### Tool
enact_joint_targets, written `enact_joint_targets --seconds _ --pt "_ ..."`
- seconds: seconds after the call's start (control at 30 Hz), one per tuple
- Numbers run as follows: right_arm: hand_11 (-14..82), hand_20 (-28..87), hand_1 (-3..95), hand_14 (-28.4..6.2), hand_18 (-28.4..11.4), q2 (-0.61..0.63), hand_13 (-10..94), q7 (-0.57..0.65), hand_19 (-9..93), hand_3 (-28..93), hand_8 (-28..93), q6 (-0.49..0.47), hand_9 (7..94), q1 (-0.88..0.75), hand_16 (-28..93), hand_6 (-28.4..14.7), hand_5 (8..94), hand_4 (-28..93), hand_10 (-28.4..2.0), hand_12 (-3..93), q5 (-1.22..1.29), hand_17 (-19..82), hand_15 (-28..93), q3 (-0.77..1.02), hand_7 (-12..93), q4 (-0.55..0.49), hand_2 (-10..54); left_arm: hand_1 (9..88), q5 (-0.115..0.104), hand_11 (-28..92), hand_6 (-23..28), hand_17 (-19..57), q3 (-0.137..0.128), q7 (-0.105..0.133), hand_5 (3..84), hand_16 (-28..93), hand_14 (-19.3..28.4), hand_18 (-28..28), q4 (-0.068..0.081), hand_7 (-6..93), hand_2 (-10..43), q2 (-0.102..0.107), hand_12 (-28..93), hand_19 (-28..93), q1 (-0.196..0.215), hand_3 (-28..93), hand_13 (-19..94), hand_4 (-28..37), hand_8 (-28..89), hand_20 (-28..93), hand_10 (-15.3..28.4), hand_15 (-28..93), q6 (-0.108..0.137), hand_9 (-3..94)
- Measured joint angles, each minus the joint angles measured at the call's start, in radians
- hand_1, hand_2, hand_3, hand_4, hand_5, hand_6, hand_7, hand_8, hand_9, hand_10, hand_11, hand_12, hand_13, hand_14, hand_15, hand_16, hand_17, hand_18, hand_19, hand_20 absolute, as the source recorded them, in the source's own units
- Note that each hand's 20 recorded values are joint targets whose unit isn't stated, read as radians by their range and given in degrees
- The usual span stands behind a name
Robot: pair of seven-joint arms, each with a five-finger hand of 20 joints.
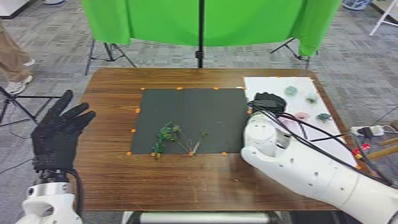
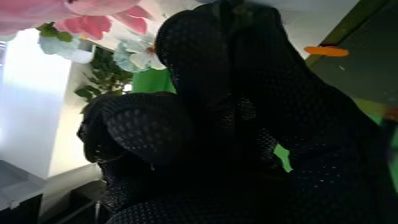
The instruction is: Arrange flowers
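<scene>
My left hand [image 1: 60,131] is open in the head view, held at the table's left edge with nothing in it. My right hand [image 1: 269,102] is over the inner edge of the white sheet [image 1: 265,83]. Green foliage [image 1: 167,133] with thin stems lies on the lower part of the black mat [image 1: 191,107]. Pale green flowers [image 1: 291,90] and a pink flower [image 1: 302,115] are on the sheet. In the right wrist view, my right hand [image 2: 213,110] is near a pink flower [image 2: 107,21], a pale flower [image 2: 137,55] and green leaves [image 2: 108,75]; whether it holds a stem is unclear.
Orange markers [image 1: 179,88] line the black mat on the brown wooden table [image 1: 107,185]. Beyond the far edge hangs a green cloth [image 1: 160,22] on stands. My right forearm lies across the right side of the table, with black cables along it.
</scene>
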Motion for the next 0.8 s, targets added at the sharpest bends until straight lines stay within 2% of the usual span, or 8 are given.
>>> enact_joint_targets --seconds 0.17,0.37,0.63,0.8 --pt "40.3 46 58.2 -5.2 -23.9 0.046 86 -0.059 93 73 18 0.089 90.6 -0.036 18 -5.3 86.6 -28 -10.6 27.4 -0.045 49 75 -0.002 25 -0.038 -9.5 21.3 -0.001 31 7.7 -6.6 -0.001 0.003 34.8 -8 25.9 22.9 -0.002 9.7 9.4 0.0 15 49 0.008 76 25 -28.3 -7 37 19.4 62 0.001 35.3" --pt "41.8 49 57.4 -5.8 -23.8 0.101 86 -0.081 93 76 21 0.163 91.0 -0.087 18 -6.1 87.6 -28 -11.3 27.5 -0.067 49 77 0.039 25 -0.14 -9.5 21.3 -0.002 31 7.8 -6.6 -0.004 0.009 34.8 -8 25.9 23.0 -0.007 9.7 9.5 0.001 15 49 0.028 75 25 -28.2 -7 37 19.4 62 0.004 35.3" --pt "43.0 51 56.8 -6.2 -24.2 0.146 86 -0.095 93 78 22 0.203 91.3 -0.072 18 -6.5 88.6 -28 -11.7 27.4 -0.075 49 78 0.106 24 -0.239 -9.5 21.4 -0.005 31 7.8 -6.7 -0.007 0.016 34.8 -8 25.9 23.0 -0.013 9.7 9.5 0.004 15 49 0.042 76 25 -28.3 -7 37 19.5 62 0.013 35.3" --pt "42.9 53 56.9 -6.5 -24.8 0.18 86 -0.106 93 79 24 0.179 91.6 -0.114 18 -6.8 89.1 -28 -11.9 27.2 -0.072 50 78 0.213 23 -0.391 -9.5 21.4 -0.008 31 7.8 -6.6 -0.016 0.02 34.8 -8 25.8 23.0 -0.019 9.7 9.5 0.009 15 49 0.051 76 25 -28.3 -7 37 19.5 62 0.019 35.3"
